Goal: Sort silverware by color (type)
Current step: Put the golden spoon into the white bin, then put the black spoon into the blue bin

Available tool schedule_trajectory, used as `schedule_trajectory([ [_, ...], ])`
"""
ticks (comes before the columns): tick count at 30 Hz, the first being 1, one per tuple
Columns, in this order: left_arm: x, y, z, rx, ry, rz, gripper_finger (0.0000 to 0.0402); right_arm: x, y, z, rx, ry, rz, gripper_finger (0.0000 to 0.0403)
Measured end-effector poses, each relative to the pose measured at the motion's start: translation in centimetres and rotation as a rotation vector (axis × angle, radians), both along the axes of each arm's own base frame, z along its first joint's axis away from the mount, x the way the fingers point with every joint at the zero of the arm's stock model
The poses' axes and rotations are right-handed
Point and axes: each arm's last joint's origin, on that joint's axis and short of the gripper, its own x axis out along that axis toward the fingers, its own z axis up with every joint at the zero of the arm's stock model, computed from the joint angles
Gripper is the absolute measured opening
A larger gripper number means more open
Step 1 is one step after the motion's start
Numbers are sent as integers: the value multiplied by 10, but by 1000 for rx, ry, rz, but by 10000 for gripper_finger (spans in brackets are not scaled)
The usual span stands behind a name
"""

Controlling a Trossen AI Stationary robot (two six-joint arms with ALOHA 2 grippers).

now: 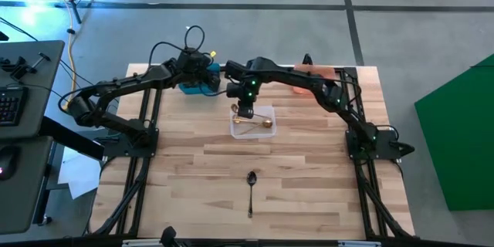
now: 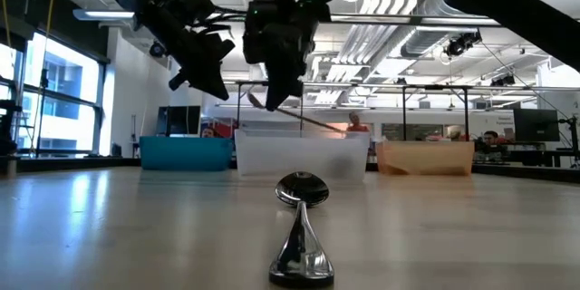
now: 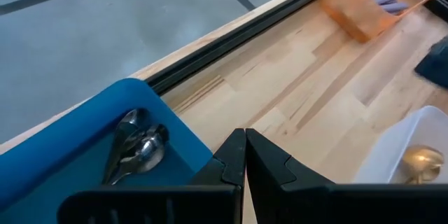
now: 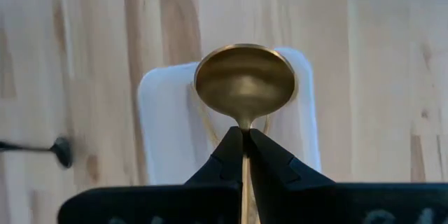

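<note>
Gold metal, thin and stiff, the spoon [image 4: 244, 80] in the right gripper [image 4: 245, 140] looks light and slick; the fingers are pinched tight on its neck just below the bowl, a fair place to hold, and it hangs over the clear bin [image 1: 252, 122]; that bin holds at least one more gold spoon [image 1: 255, 124]; one silver spoon [image 1: 251, 191] lies alone on the table [image 1: 309, 193], well apart; the blue bin [image 3: 77, 140] holds what looks like two silver spoons [image 3: 136, 150]; the left gripper [image 3: 245, 157], closed and empty, hovers beside it; an orange bin [image 3: 364, 3] stands farther along.
</note>
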Motion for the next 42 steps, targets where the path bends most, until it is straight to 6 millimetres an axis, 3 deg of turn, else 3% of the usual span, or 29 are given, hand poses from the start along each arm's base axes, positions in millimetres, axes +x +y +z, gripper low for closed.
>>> schedule_trajectory([
  [15,-5,2,6,21,-11,16,3,0,12,-56,34,94,-2,0],
  [20,-5,1,6,17,-15,19,3,1,11,-58,39,92,-26,22],
  [24,-5,1,6,16,-16,17,3,0,10,-41,35,84,-18,70],
  [28,-5,1,6,4,-27,-1,3,-8,3,-7,15,84,44,93],
  [31,-4,1,6,-5,-36,-15,3,-18,-7,22,-16,26,64,74],
  [35,-4,0,6,-28,-54,0,3,-39,-21,47,-60,-81,37,14],
  [42,6,-10,8,-42,-91,-55,3,-68,-31,52,-100,-303,-78,4],
])
